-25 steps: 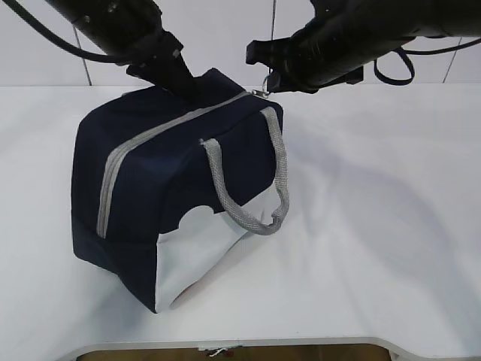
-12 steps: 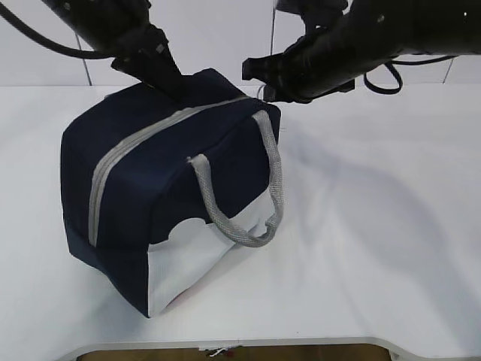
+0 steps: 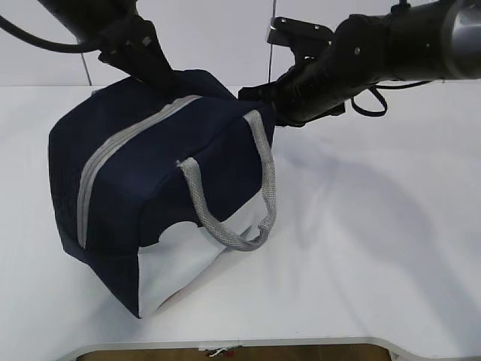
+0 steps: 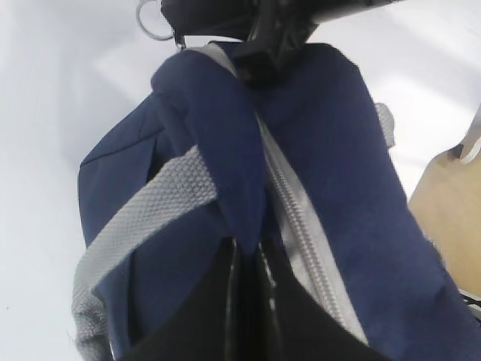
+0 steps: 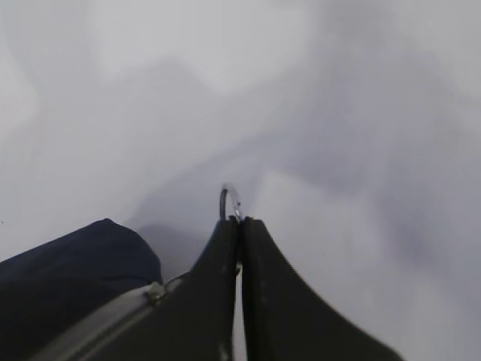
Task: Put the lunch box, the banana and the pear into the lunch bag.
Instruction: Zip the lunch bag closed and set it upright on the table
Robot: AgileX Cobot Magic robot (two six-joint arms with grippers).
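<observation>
Bag shifted left and rotated versus earlier frames. Lunch bag (image 3: 150, 195) rests on table (image 3: 376, 248), zipper (image 3: 120, 147) closed. Left gripper (image 4: 248, 241) pinches fabric fold at bag end; right gripper (image 5: 240, 226) clamps ring pull (image 5: 229, 201). Hold fabric taut, draw pull along zipper line. Lunch box, banana, pear not visible; bag interior hidden.

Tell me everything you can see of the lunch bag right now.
The lunch bag is boxy navy fabric with a white lower side panel, grey woven handles and a grey zipper, zipped shut as far as visible. It rests tilted on the white table. The left gripper pinches a fold of its top fabric; the right gripper clamps its metal ring pull.
</observation>
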